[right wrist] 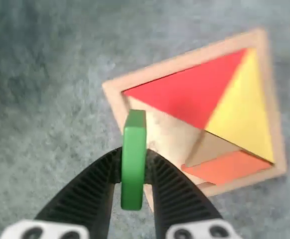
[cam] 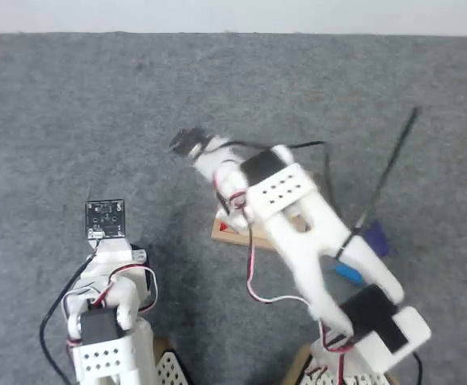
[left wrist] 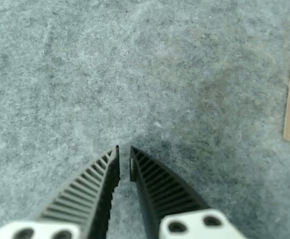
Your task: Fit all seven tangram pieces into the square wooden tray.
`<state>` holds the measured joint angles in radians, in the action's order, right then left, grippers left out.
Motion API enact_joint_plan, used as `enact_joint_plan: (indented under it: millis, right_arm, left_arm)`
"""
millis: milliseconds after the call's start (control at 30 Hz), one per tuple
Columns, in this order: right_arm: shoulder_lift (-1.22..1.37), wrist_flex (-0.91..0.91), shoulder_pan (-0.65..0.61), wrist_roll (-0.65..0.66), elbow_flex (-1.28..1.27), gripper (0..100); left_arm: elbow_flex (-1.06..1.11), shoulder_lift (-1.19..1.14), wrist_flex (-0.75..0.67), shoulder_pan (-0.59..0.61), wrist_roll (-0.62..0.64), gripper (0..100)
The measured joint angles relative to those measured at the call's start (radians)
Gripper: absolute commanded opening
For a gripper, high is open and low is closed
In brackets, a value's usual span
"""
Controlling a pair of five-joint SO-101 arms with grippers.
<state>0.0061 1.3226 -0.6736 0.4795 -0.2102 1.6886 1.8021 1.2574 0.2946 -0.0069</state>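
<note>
The right gripper (right wrist: 134, 155) clamps the green piece (right wrist: 134, 134) edge-on across its flat faces, over the tray (right wrist: 114, 97) at the high view's centre. The piece is probably rigid, light and smooth, so grip it squarely on the faces. The left gripper (left wrist: 124, 155) is nearly closed and empty.

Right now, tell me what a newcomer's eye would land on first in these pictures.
The green piece stands out first, pinched on edge in the right gripper over the wooden tray. Next come the red triangle, yellow triangle and orange piece, already lying inside the tray. The left gripper sits shut over bare grey mat, off to the tray's side.
</note>
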Motion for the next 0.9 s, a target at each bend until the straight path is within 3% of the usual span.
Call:
enact_joint_plan:
  millis: [300,533,800,900]
  right_arm:
    - [0.152,0.0,-0.005,0.038,0.0,0.9]
    - [0.161,-0.04,0.015,-0.241,0.0,0.9]
    - [0.163,-0.075,0.044,-0.328,-0.005,1.1]
    - [0.163,-0.075,0.044,-0.333,-0.02,6.5]
  left_arm:
    - [0.0,0.0,0.0,0.0,0.0,4]
    - [0.0,0.0,0.0,0.0,0.0,4]
    - [0.0,0.0,0.0,0.0,0.0,4]
    - [0.0,0.0,0.0,0.0,0.0,4]
